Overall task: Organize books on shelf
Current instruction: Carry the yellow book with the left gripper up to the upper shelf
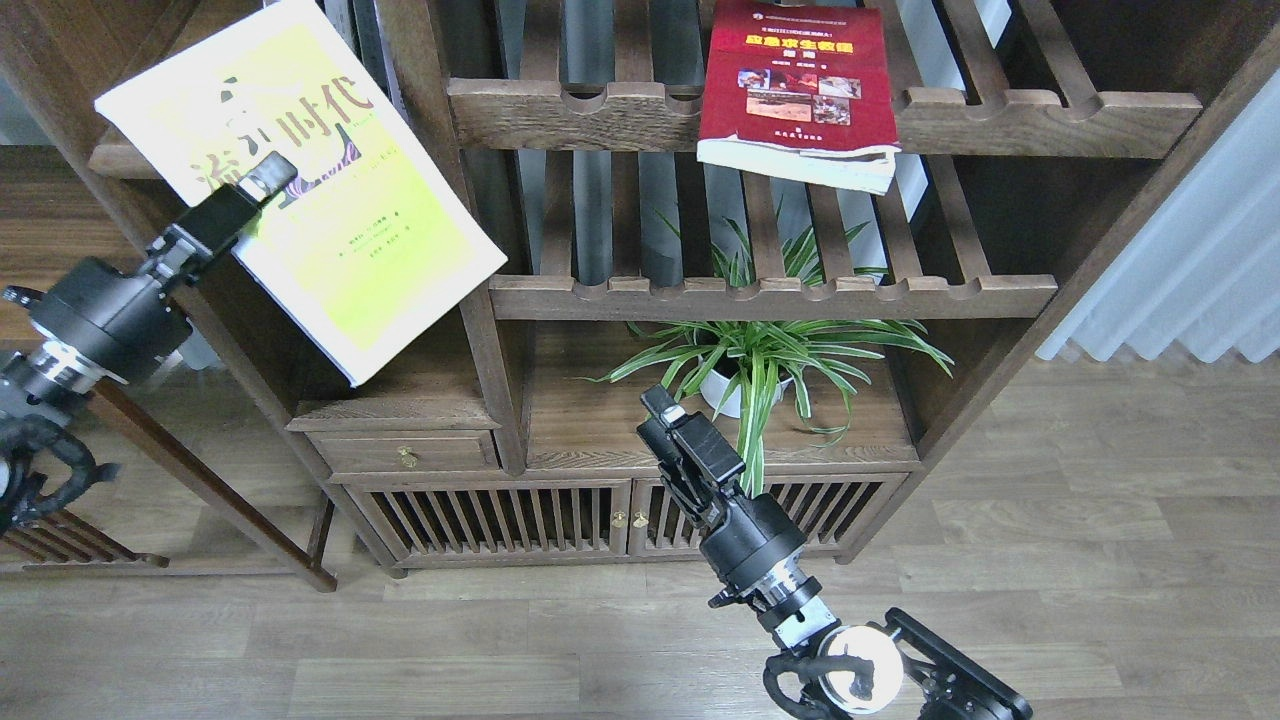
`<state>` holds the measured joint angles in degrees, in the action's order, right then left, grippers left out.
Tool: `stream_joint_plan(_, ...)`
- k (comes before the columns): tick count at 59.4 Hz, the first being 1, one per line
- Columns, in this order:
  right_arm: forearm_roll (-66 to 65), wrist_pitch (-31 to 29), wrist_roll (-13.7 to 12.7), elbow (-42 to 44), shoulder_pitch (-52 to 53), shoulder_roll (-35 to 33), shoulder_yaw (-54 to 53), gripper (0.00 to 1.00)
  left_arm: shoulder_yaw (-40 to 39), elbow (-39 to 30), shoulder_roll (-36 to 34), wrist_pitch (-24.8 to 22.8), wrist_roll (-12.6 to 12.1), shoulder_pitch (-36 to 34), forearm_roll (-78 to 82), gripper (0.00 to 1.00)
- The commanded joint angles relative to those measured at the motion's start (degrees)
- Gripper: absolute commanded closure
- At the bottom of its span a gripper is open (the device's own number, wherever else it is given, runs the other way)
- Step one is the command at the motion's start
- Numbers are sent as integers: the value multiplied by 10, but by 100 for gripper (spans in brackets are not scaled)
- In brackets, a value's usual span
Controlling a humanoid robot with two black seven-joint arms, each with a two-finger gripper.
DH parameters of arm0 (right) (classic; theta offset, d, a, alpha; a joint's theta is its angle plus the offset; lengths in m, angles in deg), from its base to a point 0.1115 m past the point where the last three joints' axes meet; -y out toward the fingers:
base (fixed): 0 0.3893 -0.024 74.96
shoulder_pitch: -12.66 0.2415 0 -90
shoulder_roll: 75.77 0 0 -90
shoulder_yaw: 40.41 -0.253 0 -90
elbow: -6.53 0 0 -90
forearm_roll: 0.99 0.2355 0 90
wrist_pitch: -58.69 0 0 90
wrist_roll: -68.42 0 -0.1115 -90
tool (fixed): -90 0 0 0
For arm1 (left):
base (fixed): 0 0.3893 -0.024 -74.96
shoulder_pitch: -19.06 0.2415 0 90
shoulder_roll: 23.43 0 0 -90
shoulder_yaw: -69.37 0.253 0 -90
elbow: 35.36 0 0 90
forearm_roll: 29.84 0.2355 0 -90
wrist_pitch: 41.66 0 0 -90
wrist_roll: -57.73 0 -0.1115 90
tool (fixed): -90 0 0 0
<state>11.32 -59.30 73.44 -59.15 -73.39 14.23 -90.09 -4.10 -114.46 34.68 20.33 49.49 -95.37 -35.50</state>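
The left end effector (262, 185), clamped on the yellow-green book (300, 180), carries it at ten o'clock; next, level it onto the shelf (110, 160)

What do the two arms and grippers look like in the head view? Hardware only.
Both arms are black with cylindrical joint housings, silver metal rings at the wrists and a shiny round silver disc further back, with black ribbed cable conduit looping around it. The left gripper and right gripper are black, boxy and two-fingered; the right shows a small pale tip.
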Motion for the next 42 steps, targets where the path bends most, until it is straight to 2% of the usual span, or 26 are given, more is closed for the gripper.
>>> stream_joint_plan(1, 0, 0, 0, 2, 0, 0, 2, 24, -17, 0, 1, 0, 2, -29, -1, 100)
stream_joint_plan(12, 0, 0, 0, 2, 0, 0, 4, 24, -17, 0, 7, 0, 3, -54, -1, 100)
stream_joint_plan(26, -1, 0, 0, 2, 0, 0, 5, 24, -21, 0, 9, 0, 2, -119, -3, 100)
stream_joint_plan(42, -1, 0, 0, 2, 1, 0, 6, 24, -60, 1, -5, 0, -3, -123, -2, 100)
